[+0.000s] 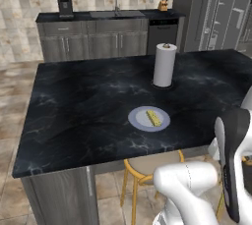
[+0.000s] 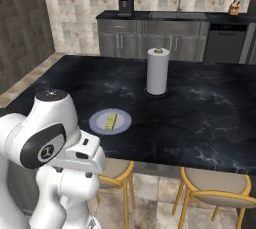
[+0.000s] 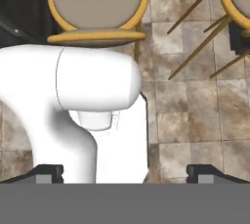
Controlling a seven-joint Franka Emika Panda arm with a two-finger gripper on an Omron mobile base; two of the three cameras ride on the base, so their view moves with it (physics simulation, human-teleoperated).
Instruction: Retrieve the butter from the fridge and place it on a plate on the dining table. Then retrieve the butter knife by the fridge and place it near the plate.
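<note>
butter lies on the plate on the table, above and ahead of the empty, wide-apart gripper, which points down at the floor. risk: swinging up for the knife, it may clip a stool.

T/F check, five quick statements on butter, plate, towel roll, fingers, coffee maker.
1. The butter lies on the plate. True.
2. The paper towel roll lies tipped over on the dining table. False: it stands upright, beyond the plate.
3. The gripper holds the butter. False: the fingers stand wide apart with nothing between them, pointing down at the tiled floor and stools.
4. The plate sits near the stool-side edge of the dining table. True.
5. A coffee maker stands on the dining table. False: it stands on the far kitchen counter.
</note>
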